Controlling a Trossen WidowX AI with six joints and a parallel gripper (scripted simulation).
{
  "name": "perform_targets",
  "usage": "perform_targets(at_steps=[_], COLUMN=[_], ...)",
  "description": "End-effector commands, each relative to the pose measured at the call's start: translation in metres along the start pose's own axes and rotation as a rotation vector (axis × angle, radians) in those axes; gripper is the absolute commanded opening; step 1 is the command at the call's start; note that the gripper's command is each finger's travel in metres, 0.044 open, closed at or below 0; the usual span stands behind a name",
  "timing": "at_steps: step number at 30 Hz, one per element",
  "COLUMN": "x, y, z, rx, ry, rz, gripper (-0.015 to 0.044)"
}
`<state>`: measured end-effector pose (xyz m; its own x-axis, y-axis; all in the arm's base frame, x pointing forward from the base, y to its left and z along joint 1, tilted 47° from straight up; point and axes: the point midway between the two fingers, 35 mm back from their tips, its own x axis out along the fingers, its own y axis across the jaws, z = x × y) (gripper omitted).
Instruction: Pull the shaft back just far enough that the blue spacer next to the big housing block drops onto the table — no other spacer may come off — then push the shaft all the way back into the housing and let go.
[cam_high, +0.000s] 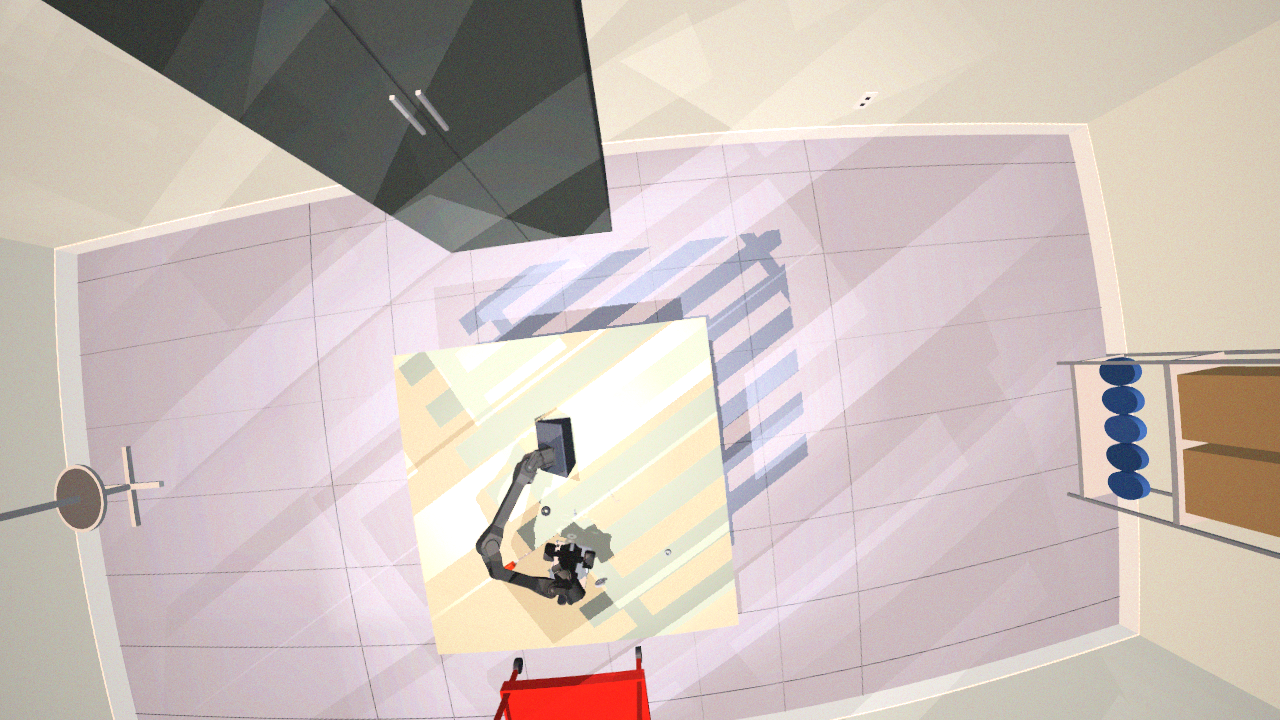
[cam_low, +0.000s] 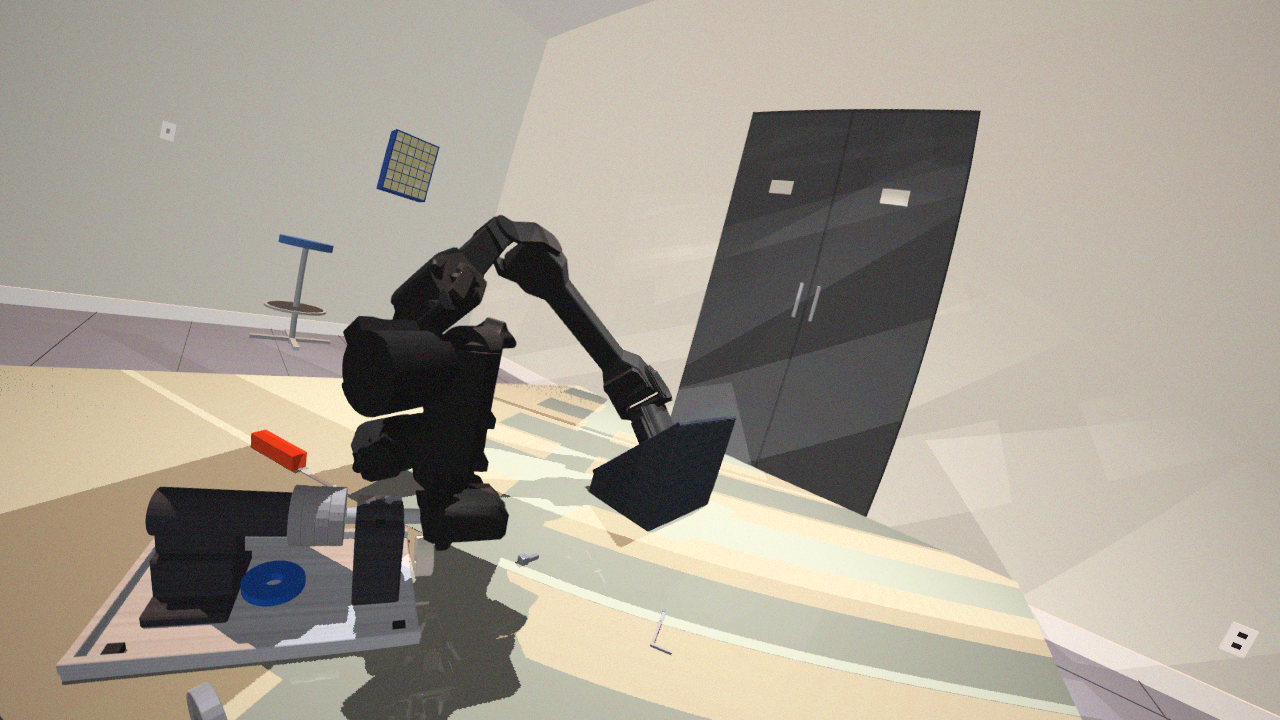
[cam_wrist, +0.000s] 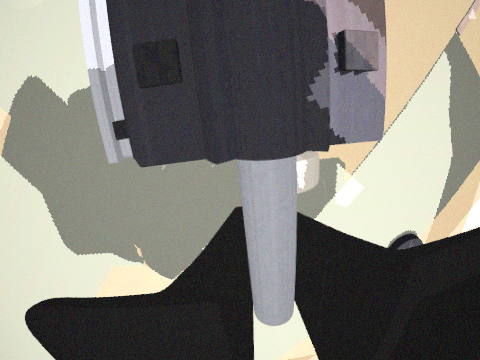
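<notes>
The fixture's grey base plate (cam_low: 116, 617) lies at the table's near left. The big dark housing block (cam_low: 196, 528) stands on its left end. Several grey spacers (cam_low: 317, 517) sit on the shaft between the housing and the small dark support block (cam_low: 375, 550) (cam_wrist: 220, 67). The blue spacer (cam_low: 273, 578) lies flat on the base plate below them. My gripper (cam_wrist: 256, 214) (cam_low: 456, 523) (cam_high: 565, 562) is shut on the free end of the grey shaft (cam_wrist: 270, 254), which sticks out of the support block toward me. How deep the shaft sits in the housing is hidden.
A red block (cam_low: 278, 447) lies behind the fixture. The arm's dark wedge-shaped base (cam_low: 666, 474) stands mid-table. Small loose screws (cam_low: 526, 558) (cam_low: 660, 634) and a grey ring (cam_low: 204, 700) lie on the table (cam_low: 805, 626). A red cart (cam_high: 572, 694) stands at the table's edge.
</notes>
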<state>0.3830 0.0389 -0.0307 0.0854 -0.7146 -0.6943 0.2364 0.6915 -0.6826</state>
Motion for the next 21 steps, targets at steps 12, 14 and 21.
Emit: perform_targets(at_steps=[12, 14, 21], x=[-0.0003, -0.0003, -0.0003], y=[-0.0004, -0.0003, -0.0003], z=[0.0019, 0.0017, 0.0009], rx=[0.007, 0.007, 0.007], ry=[-0.014, -0.014, -0.014], rz=[0.0, 0.0, 0.0], gripper=[0.0, 0.0, 0.0])
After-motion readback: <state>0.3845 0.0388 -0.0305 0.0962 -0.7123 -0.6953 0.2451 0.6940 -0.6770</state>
